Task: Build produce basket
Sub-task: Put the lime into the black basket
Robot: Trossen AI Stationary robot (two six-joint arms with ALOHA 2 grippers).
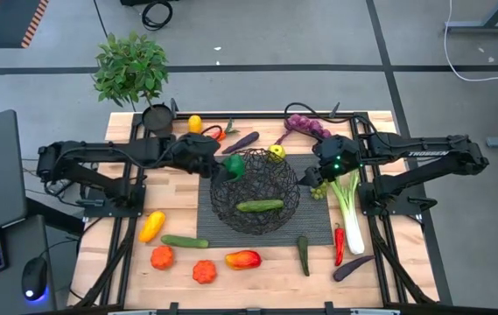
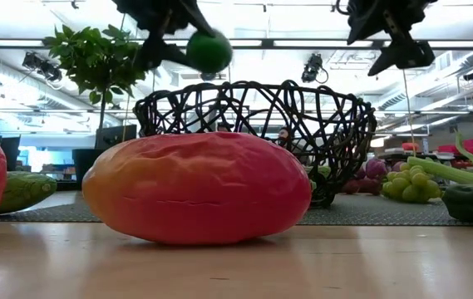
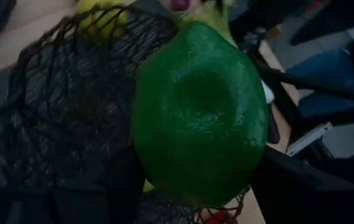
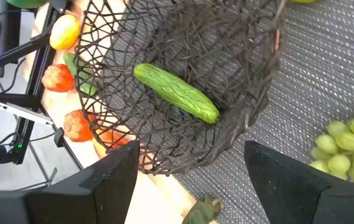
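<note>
The black wire basket (image 1: 255,192) stands on a grey mat at the table's middle, and a green cucumber (image 1: 260,206) lies on its bottom. My left gripper (image 1: 225,164) is shut on a round green lime (image 1: 234,167), which hangs over the basket's far-left rim. The low view shows the lime (image 2: 209,51) higher than the basket's rim (image 2: 253,87). My right gripper (image 1: 331,168) hangs open above the basket's right side, beside the green grapes (image 1: 319,188). In its wrist view nothing lies between its fingers, and the cucumber (image 4: 175,93) shows below. My left gripper pinches the green lime by two opposite sides (image 3: 158,180) between its two fingers (image 3: 301,180). The fingers come from the table's left, slanting down. The lime is lifted clear and hangs above the basket's rim (image 3: 52,37).
Loose produce rings the basket. A lemon (image 1: 195,123), an aubergine (image 1: 242,142) and purple grapes (image 1: 305,125) lie at the far side, a leek (image 1: 349,206) and a chili (image 1: 339,245) on the right. Tomatoes (image 1: 162,256), a yellow pepper (image 1: 151,225) and a cucumber (image 1: 185,241) are near left. A potted plant (image 1: 133,70) stands far left.
</note>
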